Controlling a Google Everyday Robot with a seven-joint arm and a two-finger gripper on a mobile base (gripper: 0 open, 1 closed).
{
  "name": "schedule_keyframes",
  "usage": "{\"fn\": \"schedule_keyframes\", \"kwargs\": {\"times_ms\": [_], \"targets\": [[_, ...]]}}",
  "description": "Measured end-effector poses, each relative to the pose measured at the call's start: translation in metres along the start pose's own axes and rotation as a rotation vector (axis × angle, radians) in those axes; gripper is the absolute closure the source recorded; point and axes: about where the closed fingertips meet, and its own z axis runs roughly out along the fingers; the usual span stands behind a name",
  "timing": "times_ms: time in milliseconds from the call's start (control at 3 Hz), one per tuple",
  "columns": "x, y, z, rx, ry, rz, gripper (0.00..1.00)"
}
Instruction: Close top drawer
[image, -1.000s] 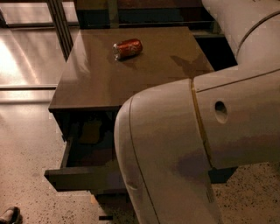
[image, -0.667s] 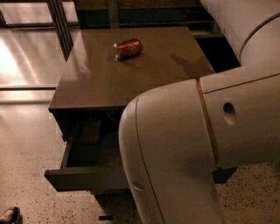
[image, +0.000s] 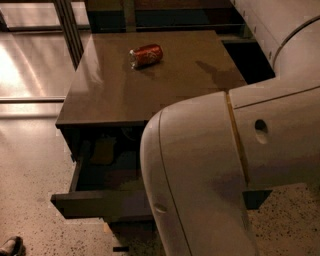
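Observation:
The top drawer (image: 97, 202) of the brown-topped cabinet (image: 150, 80) is pulled out toward me. Its flat dark front panel runs along the lower left, and its dark inside holds a dim tan object (image: 104, 150). My white arm (image: 225, 170) fills the lower right and covers the drawer's right half. The gripper is hidden from view behind or below the arm.
A red crushed can (image: 146, 55) lies on its side on the cabinet top near the back. A metal post (image: 67, 25) stands at the back left. Speckled floor (image: 30, 160) spreads to the left. A dark shoe tip (image: 10, 246) shows at the bottom left corner.
My arm has shifted slightly to the right and lower in the view. The drawer and the can have not moved.

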Motion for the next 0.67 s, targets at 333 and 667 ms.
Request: {"fn": "schedule_keyframes", "kwargs": {"times_ms": [333, 667], "targets": [[0.0011, -0.0078, 0.0030, 0.026, 0.012, 0.072, 0.00], [0.0032, -0.0124, 0.0048, 0.046, 0.025, 0.131, 0.00]]}}
